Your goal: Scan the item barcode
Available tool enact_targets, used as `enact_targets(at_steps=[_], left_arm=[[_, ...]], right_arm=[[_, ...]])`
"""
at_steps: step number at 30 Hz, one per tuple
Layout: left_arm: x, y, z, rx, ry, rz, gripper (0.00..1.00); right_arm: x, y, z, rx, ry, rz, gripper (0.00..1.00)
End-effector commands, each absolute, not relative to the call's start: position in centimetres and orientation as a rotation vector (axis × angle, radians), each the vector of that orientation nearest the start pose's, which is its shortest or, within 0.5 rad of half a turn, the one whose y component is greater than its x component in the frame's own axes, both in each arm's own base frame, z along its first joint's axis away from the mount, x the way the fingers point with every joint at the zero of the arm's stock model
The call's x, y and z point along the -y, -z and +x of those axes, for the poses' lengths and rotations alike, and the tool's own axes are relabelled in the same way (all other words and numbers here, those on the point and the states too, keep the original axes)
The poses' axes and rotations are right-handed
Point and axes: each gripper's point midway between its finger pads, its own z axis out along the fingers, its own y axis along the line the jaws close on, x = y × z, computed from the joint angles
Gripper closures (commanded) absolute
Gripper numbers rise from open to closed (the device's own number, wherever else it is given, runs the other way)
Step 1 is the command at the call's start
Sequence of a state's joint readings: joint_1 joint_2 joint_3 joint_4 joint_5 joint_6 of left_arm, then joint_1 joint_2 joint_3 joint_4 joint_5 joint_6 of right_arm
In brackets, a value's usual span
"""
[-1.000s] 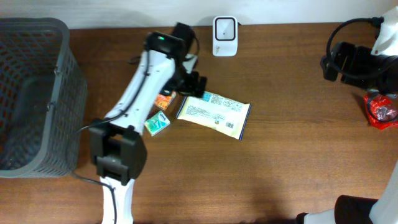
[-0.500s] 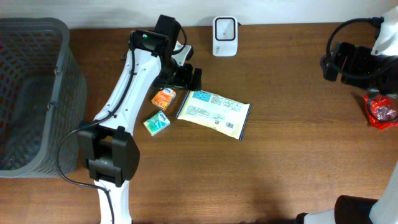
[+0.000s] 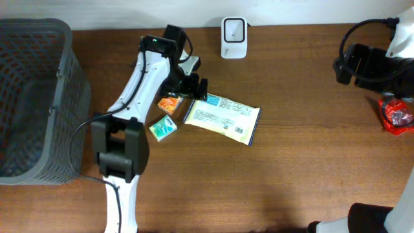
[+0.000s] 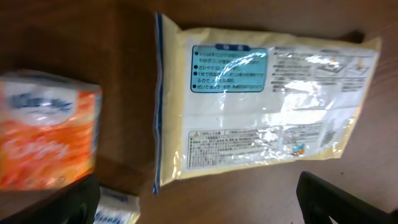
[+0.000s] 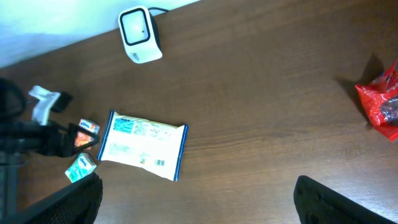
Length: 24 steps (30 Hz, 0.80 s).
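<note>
**Overhead view.** The packet (image 3: pixel 222 118) lies flat on the table (image 3: pixel 304 168), printed side up, in front of the scanner (image 3: pixel 233 28) and apart from it. The left gripper (image 3: pixel 194 86) hangs over the packet's left end, beside an orange carton (image 3: pixel 170 103). A teal carton (image 3: pixel 163 128) lies near it. A basket (image 3: pixel 39 26) stands at the left edge and a red bag (image 3: pixel 396 113) at the right edge. This view does not show how far the right arm's fingers are spread.

**Left wrist view.** The left gripper's fingers (image 4: pixel 336 199) are spread wide, with nothing between them. This view best resolves the packet's blue text panel.

**Right wrist view.** The right gripper (image 5: pixel 199 208) is spread wide and holds nothing. It is well apart from the packet.
</note>
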State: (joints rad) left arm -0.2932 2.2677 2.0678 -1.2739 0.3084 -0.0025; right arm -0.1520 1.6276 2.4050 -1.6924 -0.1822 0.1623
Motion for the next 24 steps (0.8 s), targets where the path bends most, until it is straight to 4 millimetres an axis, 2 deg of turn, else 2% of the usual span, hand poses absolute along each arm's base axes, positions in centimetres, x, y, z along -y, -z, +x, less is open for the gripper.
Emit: enact_targets(at_steps=[1,6,7,8,9,11,18,24], left_arm=[[20.0,-6.1,41.8,-3.065,0.655,0.548,0.16],[20.6,-4.7,40.9,-3.103,0.665,0.592,0.13],[20.7,-4.5,40.9,-3.108,0.663,0.595,0.16],[20.4,-4.4,40.8,-3.118,0.644,0.593,0.27],[19.8,-3.8,40.8,-3.145,0.582,0.569,0.28],[18.8,-2.8,41.0,-3.182,0.474,0.533,0.25],[18.8,-1.3,41.7,-3.173,0.476,0.531,0.18],[19.9,-1.2,40.8,-3.187,0.572,0.533,0.23]], right_arm=[[1.7,-40.5,31.1,-2.441,-0.242,0.325,0.02],[1.7,-40.5,31.1,-2.441,-0.242,0.325,0.02],[1.7,-40.5,31.1,-2.441,-0.242,0.325,0.02],[1.7,-40.5,31.1,-2.441,-0.242,0.325,0.02],[1.7,-40.5,31.1,-2.441,-0.242,0.325,0.02],[1.7,-40.5,31.1,-2.441,-0.242,0.325,0.02],[1.7,-40.5,31.1,-2.441,-0.242,0.325,0.02],[1.7,-40.5,31.1,-2.441,-0.242,0.325,0.02]])
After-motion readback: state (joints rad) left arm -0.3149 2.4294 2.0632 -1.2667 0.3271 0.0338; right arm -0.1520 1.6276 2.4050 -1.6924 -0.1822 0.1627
